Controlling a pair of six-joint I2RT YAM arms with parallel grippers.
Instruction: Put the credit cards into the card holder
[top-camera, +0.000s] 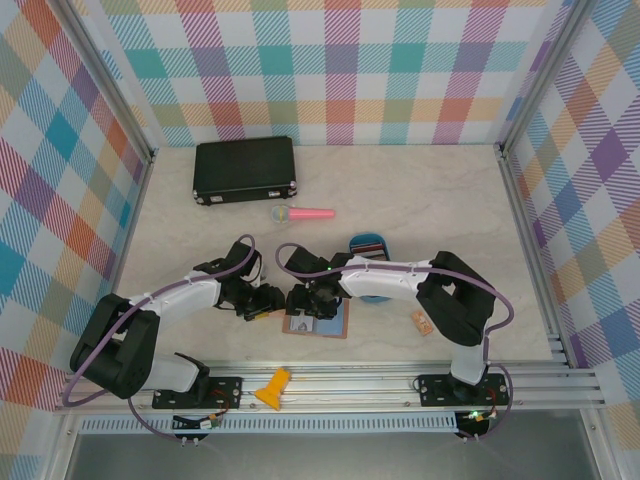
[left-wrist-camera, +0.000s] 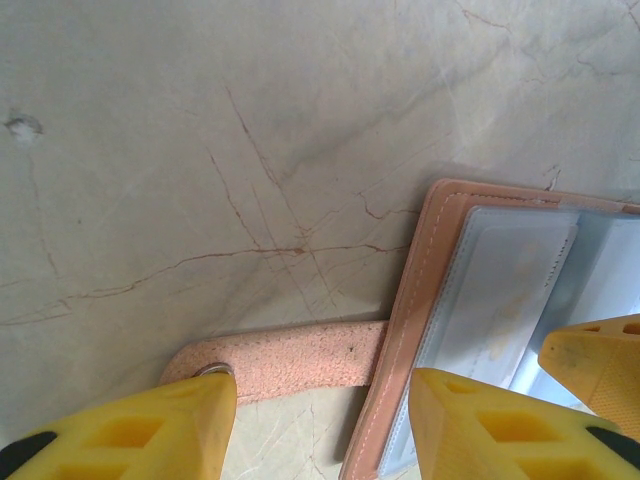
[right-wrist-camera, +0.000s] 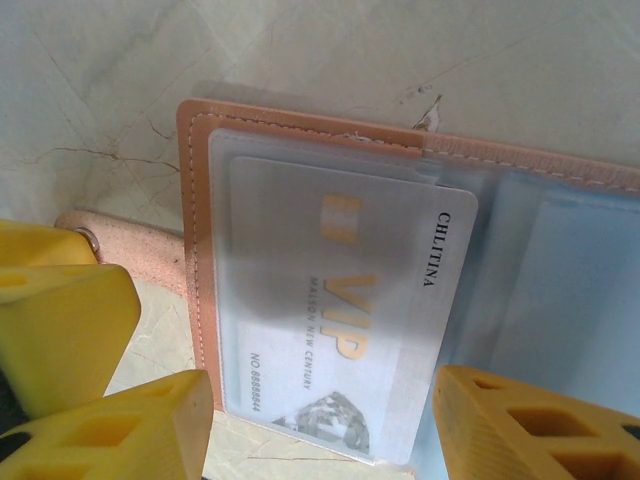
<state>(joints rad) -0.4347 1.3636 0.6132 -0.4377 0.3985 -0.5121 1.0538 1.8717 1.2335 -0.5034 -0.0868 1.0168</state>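
Right wrist view is the one you want. The VIP card (right-wrist-camera: 340, 300) lies in the clear pocket of the open card holder (right-wrist-camera: 195, 260), on the leaf nearest the strap. Most of it is under the plastic and its near end pokes out. Your right gripper (right-wrist-camera: 320, 400) has its jaws apart on either side of that end, and I can't tell if the pads actually bite the edges. Your left gripper (left-wrist-camera: 320, 395) is spread too, straddling the snap strap (left-wrist-camera: 290, 360) with one finger over the holder's edge. It's not pinching anything I can see.

What'd worry me: the holder just lies flat on the table (top-camera: 450, 200) near the front edge. If that left finger isn't really pinning it, a push on the card could slide the whole thing instead of seating the card. The card's corner could also catch the pocket lip and buckle. And your two claws are crowded close together, so they could bump.

Other containers: the blue tray (top-camera: 368, 243) sits behind the right arm with its contents mostly hidden, and the black case (top-camera: 245, 170) at the back is shut.
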